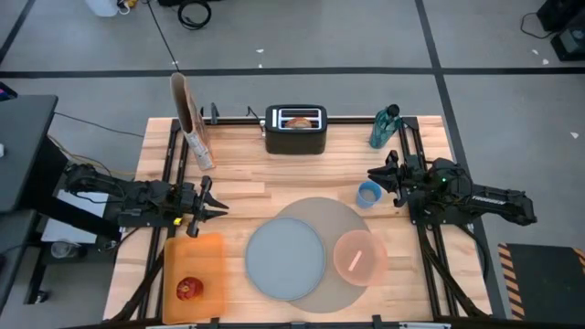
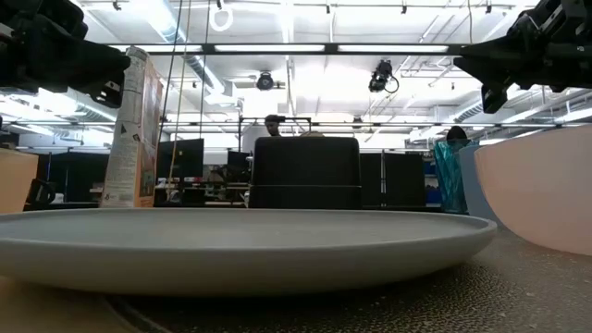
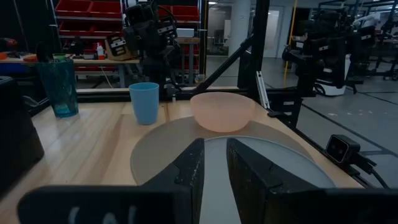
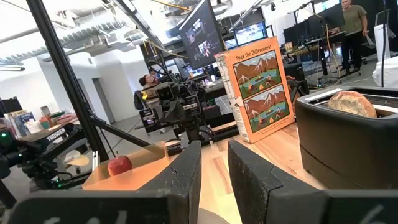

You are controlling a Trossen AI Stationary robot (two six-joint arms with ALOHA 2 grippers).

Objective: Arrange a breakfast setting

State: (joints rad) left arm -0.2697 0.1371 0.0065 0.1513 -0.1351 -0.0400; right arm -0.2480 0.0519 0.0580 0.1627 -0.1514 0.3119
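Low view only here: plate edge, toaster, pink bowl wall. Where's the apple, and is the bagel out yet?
Observer: The apple sits on the orange board, at the table's front left, left of the plate.
Operator: Bagel?
Observer: The bagel is in the toaster, poking out of the slot at the back of the table.
Operator: Spoon anywhere?
Observer: There's a pale strip inside the pink bowl that may be the spoon; I can't tell for sure.
Operator: Grippers holding anything?
Observer: No. The left gripper is open above the orange board's back edge; the right gripper is open next to the blue cup. Both are empty.
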